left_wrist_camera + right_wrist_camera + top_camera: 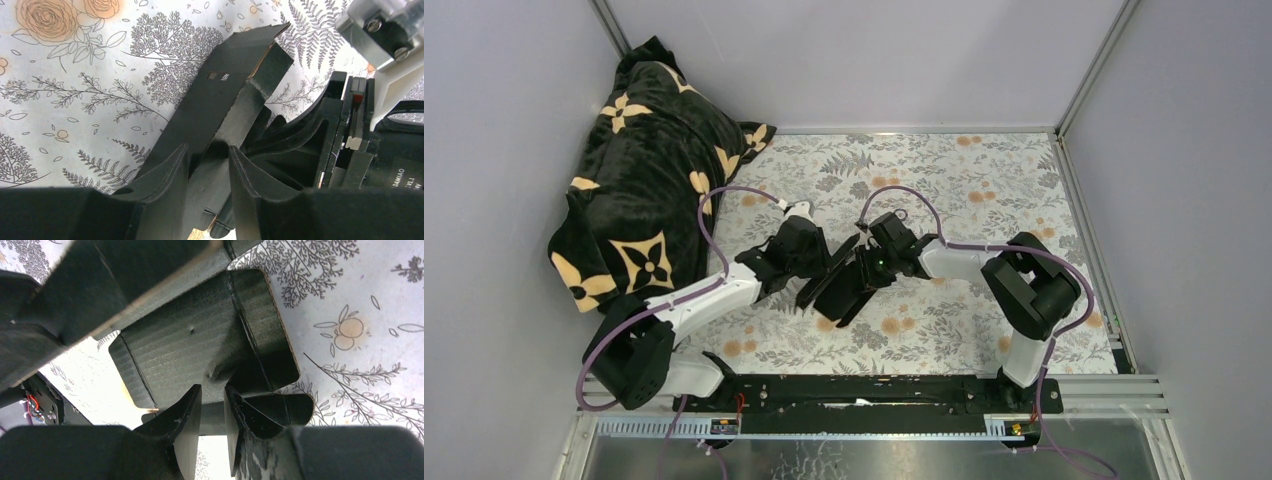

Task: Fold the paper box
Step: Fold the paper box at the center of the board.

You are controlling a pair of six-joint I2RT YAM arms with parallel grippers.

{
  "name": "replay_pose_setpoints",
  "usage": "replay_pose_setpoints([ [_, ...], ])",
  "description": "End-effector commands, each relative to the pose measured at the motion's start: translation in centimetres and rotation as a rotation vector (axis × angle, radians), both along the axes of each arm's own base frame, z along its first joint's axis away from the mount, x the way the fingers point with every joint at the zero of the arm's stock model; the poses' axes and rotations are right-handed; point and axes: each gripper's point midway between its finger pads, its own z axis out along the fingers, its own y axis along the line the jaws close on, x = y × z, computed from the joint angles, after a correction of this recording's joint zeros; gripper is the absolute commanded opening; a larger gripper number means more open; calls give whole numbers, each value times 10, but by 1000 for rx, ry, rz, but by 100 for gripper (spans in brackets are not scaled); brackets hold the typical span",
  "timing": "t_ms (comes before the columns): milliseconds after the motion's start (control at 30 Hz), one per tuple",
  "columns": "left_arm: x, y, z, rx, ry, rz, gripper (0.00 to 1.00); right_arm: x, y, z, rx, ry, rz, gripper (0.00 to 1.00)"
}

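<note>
The left tool is pinching a panel of the paper box at the middle of the floral surface; the right tool, jaws narrow, is at another flap, not yet clamping it.

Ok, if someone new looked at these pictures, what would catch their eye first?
Probably the middle of the floral cloth, where the left claw and right claw meet, the left one pinching the paper box, a half-folded black card sheet lifted between them. After that, the black blanket with cream flowers, heaped in the far left corner.
</note>
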Motion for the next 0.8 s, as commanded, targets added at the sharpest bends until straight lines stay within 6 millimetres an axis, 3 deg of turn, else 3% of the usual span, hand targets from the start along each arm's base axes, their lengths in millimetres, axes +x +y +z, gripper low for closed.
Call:
replay_pose_setpoints([
  [0,-2,-5,-6,30,16,-6,40,-3,-4,-23,-59,19,6,31],
  [467,3,4,-16,98,17,19,40,-2,-7,1,-49,-20,15,32],
  [767,6,9,-16,102,16,21,40,0,-5,36,-7,-67,24,35],
])
